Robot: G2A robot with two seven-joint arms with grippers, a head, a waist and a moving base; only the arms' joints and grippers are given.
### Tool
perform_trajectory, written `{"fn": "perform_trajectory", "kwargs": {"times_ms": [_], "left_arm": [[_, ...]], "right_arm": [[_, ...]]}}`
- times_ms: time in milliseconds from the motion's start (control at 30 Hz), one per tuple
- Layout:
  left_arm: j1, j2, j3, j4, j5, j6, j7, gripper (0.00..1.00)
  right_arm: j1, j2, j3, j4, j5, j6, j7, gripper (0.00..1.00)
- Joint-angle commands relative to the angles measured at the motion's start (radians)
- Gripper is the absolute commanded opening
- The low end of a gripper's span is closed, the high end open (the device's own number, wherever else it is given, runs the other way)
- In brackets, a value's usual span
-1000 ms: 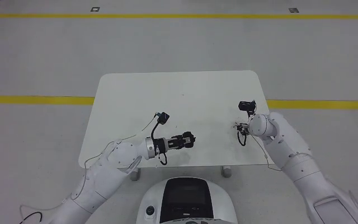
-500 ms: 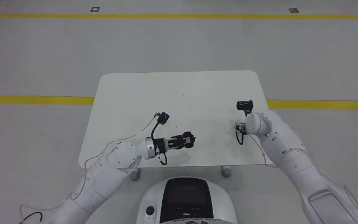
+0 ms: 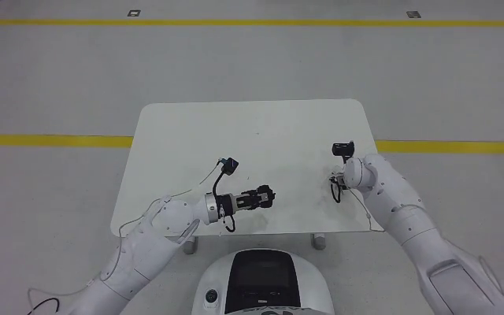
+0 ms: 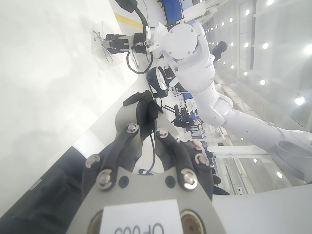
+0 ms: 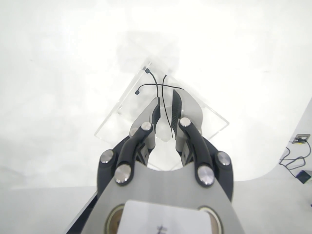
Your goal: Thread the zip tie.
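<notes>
Several thin black zip ties [image 5: 162, 91] lie crossed in a clear acrylic tray [image 5: 209, 120] near the table's right edge. My right gripper [image 5: 166, 104] hangs open just over the tray, and one long zip tie [image 5: 167, 115] runs between its fingers without being pinched. The left wrist view shows that same right gripper [image 4: 105, 43] at the tray [image 4: 101, 31]. My left gripper [image 4: 145, 103] is shut near the table's front edge, well apart from the tray, with a thin black zip tie held in it. From above, the left gripper [image 3: 269, 194] and right gripper [image 3: 336, 183] are far apart.
The white table [image 3: 260, 134] is bare between the arms. Its rounded corner [image 5: 265, 174] lies close to the tray, with a cable and a small black box [image 5: 303, 176] on the floor beyond.
The right arm has shifted slightly inward over the table, toward the tray. The left arm has stayed where it was.
</notes>
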Motion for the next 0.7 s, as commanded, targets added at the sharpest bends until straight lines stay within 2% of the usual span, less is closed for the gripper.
{"fn": "perform_trajectory", "kwargs": {"times_ms": [0,100,200,467,667], "left_arm": [[0.0,0.0,0.0,0.0,0.0,0.0,0.0,0.0],[0.0,0.0,0.0,0.0,0.0,0.0,0.0,0.0],[0.0,0.0,0.0,0.0,0.0,0.0,0.0,0.0],[0.0,0.0,0.0,0.0,0.0,0.0,0.0,0.0],[0.0,0.0,0.0,0.0,0.0,0.0,0.0,0.0]], "right_arm": [[0.004,-0.003,-0.001,0.011,0.002,-0.004,-0.002,0.14],[0.011,-0.008,-0.003,0.025,0.002,-0.007,-0.003,0.1],[0.015,-0.012,-0.005,0.034,0.0,-0.009,-0.003,0.0],[0.015,-0.017,0.008,0.038,-0.003,-0.003,-0.006,0.0],[-0.019,0.0,0.072,-0.038,0.021,-0.024,0.027,0.0]]}}
